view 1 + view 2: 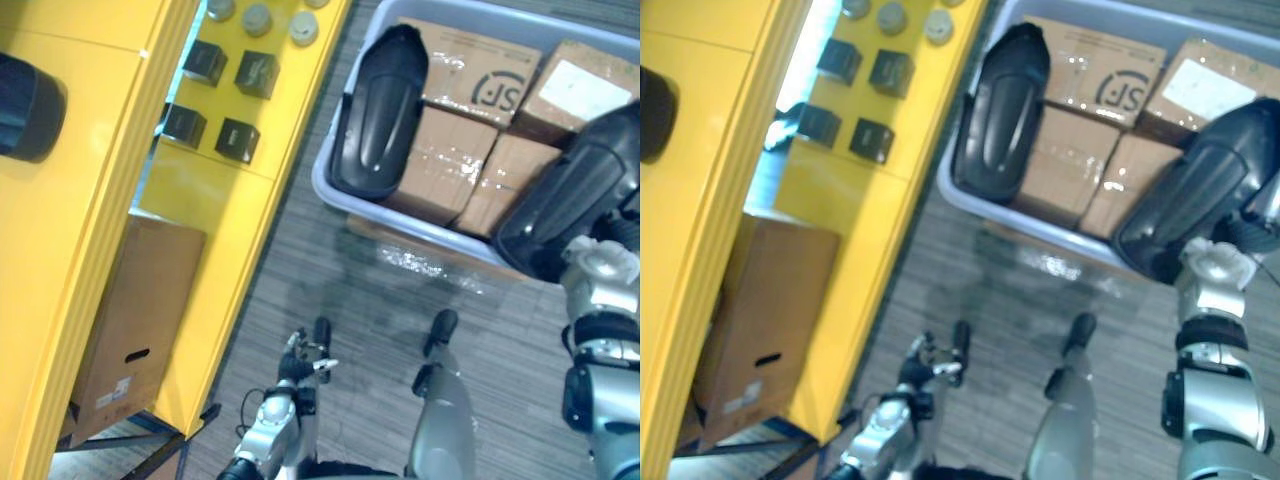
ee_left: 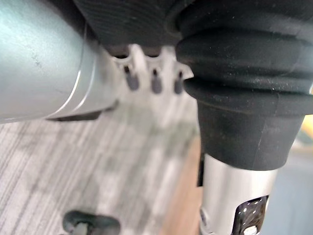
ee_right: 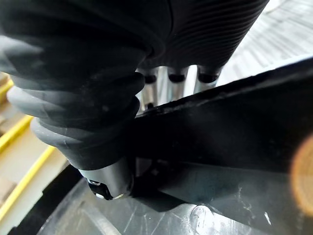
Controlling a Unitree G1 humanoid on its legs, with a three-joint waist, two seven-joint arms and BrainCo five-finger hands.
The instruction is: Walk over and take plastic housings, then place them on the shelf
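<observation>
Two black plastic housings lie on cardboard boxes in a grey bin (image 1: 338, 195). One housing (image 1: 380, 110) rests at the bin's left end. The other housing (image 1: 570, 200) lies at the bin's right end, and my right hand (image 1: 598, 265) is on its near end. In the right wrist view its edge (image 3: 234, 122) runs between my fingers (image 3: 172, 88) and thumb (image 3: 110, 178), which close on it. Another black housing (image 1: 25, 105) sits on the yellow shelf (image 1: 90, 220) at the far left. My left hand (image 1: 302, 362) hangs low over the floor, fingers (image 2: 154, 81) relaxed and holding nothing.
The shelf's lower level carries small black boxes (image 1: 235, 100) and round grey caps (image 1: 258, 18). A brown cardboard box (image 1: 135, 320) stands under the shelf. Grey striped floor lies between the shelf and the bin.
</observation>
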